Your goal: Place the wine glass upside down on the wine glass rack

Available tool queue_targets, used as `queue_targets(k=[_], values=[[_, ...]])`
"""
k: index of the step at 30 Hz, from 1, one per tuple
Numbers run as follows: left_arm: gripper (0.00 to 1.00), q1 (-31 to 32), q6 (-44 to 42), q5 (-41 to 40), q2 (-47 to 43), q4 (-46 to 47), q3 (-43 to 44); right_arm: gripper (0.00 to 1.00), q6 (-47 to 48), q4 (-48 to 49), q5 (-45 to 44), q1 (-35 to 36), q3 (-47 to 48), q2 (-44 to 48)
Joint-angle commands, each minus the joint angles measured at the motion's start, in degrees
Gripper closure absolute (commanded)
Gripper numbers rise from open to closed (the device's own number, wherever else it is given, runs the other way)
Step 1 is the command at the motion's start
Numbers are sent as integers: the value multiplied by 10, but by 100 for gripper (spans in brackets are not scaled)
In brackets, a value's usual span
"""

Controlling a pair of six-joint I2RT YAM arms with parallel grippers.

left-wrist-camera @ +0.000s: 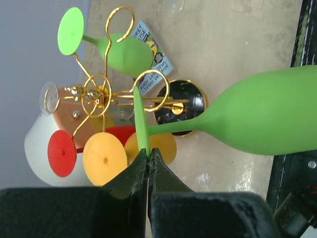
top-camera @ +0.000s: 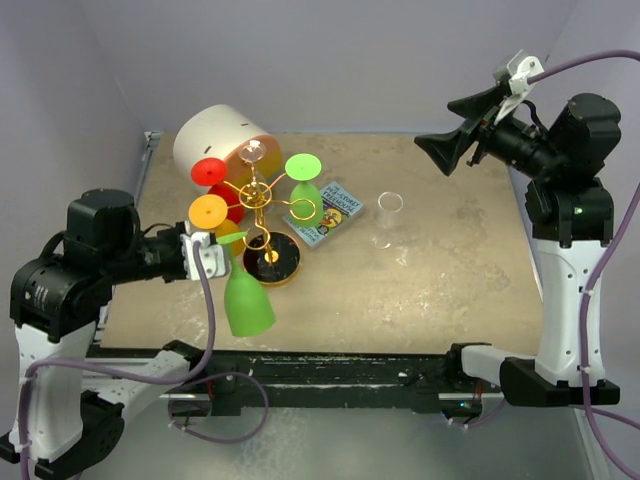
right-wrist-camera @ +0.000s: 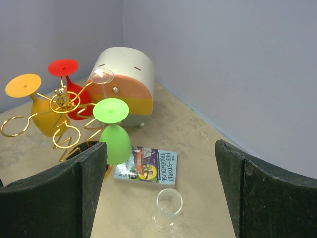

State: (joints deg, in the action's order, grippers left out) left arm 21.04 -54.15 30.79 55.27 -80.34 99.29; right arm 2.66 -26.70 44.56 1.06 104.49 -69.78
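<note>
The gold wire wine glass rack (top-camera: pixel 258 198) stands on its round black base (top-camera: pixel 272 260) at the table's left; it also shows in the left wrist view (left-wrist-camera: pixel 96 94) and the right wrist view (right-wrist-camera: pixel 64 101). Red, orange, green and clear glasses hang from it upside down. My left gripper (top-camera: pixel 215 250) (left-wrist-camera: pixel 148 151) is shut on the foot rim of a green wine glass (top-camera: pixel 247 300) (left-wrist-camera: pixel 272 116). The glass is tilted, its bowl toward the near edge and its foot beside a ring arm (left-wrist-camera: pixel 151 91). My right gripper (top-camera: pixel 440 150) (right-wrist-camera: pixel 161 148) is open and empty, high at the right.
A big white cylinder (top-camera: pixel 215 135) lies behind the rack. A book (top-camera: pixel 325 213) (right-wrist-camera: pixel 147 166) lies right of the rack. A clear glass (top-camera: pixel 388 215) (right-wrist-camera: pixel 167 208) stands upright on the table right of the book.
</note>
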Motion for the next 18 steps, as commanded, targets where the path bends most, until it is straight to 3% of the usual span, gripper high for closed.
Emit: queue_targets(k=[1, 10, 18], values=[[100, -3, -96, -54, -28, -14, -23, 8, 7, 21, 3, -4, -4, 9], [100, -1, -213, -114, -43, 38, -76, 8, 13, 22, 2, -11, -20, 22], [100, -1, -242, -87, -15, 87, -65, 7, 18, 22, 8, -15, -32, 26]])
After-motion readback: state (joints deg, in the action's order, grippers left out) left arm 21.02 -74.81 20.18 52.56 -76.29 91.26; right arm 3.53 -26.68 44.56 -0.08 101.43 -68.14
